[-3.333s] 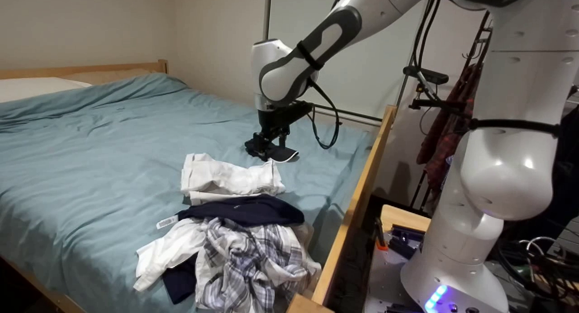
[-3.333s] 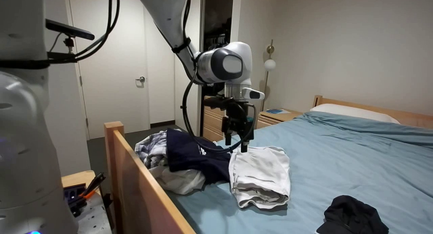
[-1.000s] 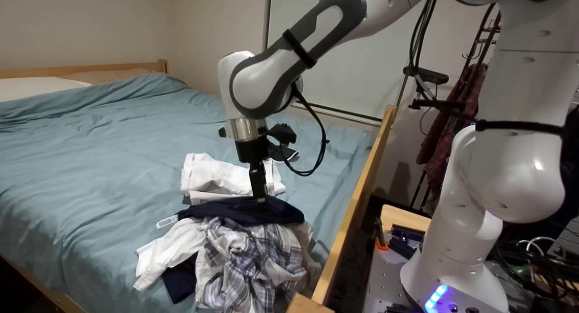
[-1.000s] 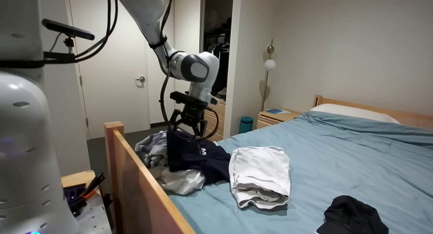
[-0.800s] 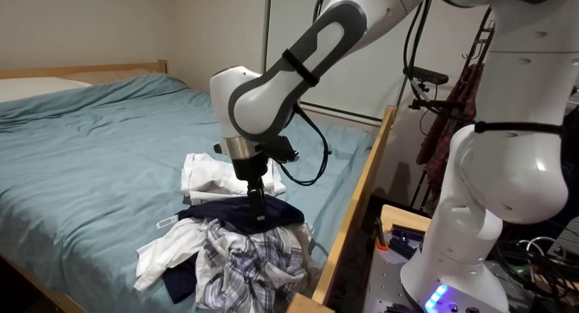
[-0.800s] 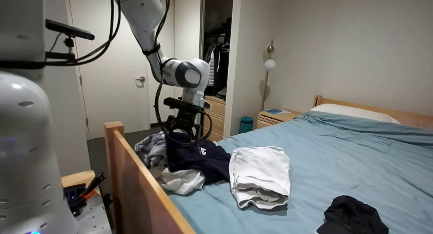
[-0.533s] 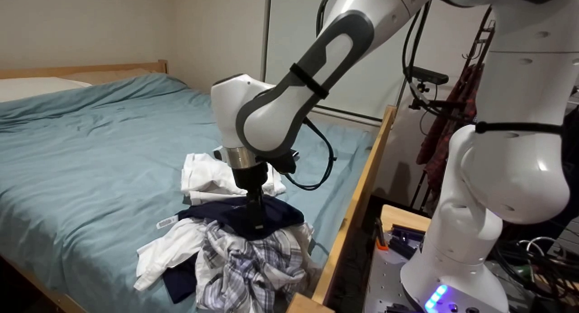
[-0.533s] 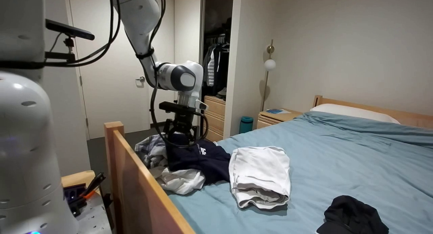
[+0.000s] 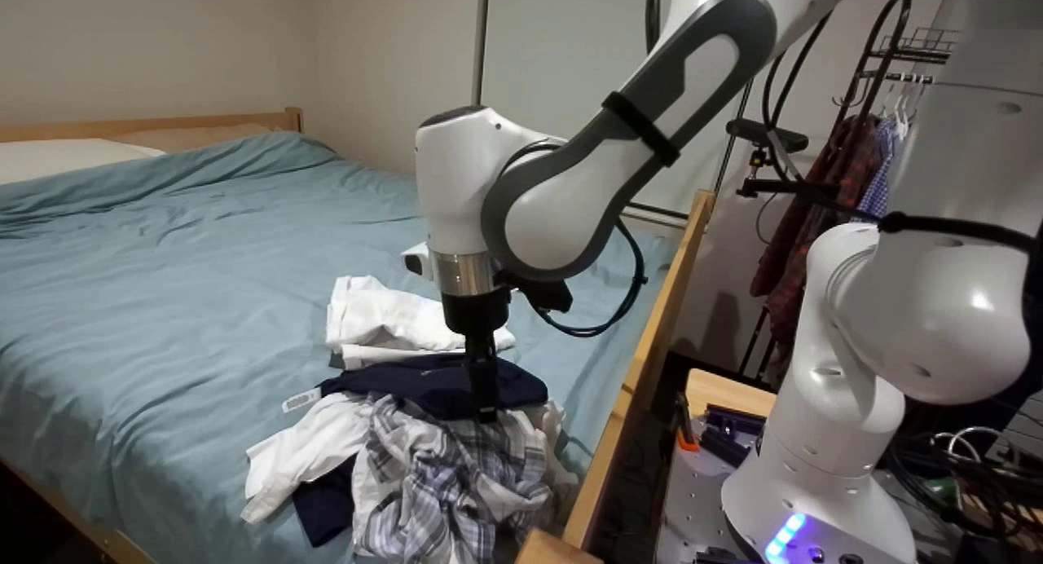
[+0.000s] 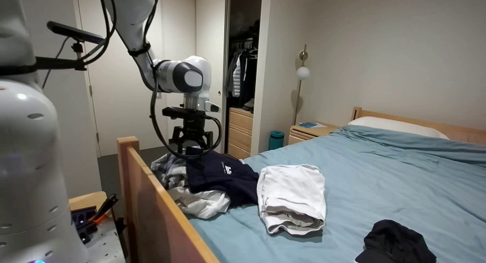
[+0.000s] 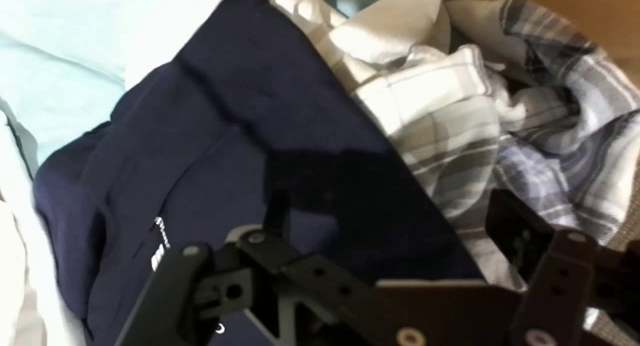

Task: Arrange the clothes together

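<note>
The fingers [image 11: 517, 231] stand wide apart, released, and point down at one edge of the navy garment [image 10: 228, 185]. In the wrist view one of them is above the navy garment, while its partner is past that edge, over the plaid garment [image 9: 444, 491]. In an exterior view their tips, seen side-on, show right at the edge; I cannot tell whether they touch either garment. The plaid garment lies crumpled against this side of the navy garment. The white folded garment [image 10: 292, 192] is just beside the opposite side, and the black cap [image 10: 396, 242] lies that way too, well apart from the navy garment. A white tag [image 9: 301, 399] is at one end of the navy garment.
</note>
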You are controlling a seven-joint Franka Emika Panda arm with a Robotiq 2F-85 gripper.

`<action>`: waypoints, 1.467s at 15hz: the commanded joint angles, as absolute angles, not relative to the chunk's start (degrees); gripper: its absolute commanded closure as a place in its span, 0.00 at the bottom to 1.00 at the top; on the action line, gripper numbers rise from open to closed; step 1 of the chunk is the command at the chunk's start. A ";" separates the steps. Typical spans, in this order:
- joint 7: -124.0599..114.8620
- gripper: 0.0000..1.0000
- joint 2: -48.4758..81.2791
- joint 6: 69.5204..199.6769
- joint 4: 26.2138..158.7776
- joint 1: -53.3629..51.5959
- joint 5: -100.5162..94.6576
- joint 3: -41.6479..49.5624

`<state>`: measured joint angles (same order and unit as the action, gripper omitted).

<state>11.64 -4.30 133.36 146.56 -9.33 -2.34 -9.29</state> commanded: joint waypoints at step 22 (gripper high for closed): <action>-9.98 0.00 -2.63 153.91 152.04 -6.14 -28.88 -4.56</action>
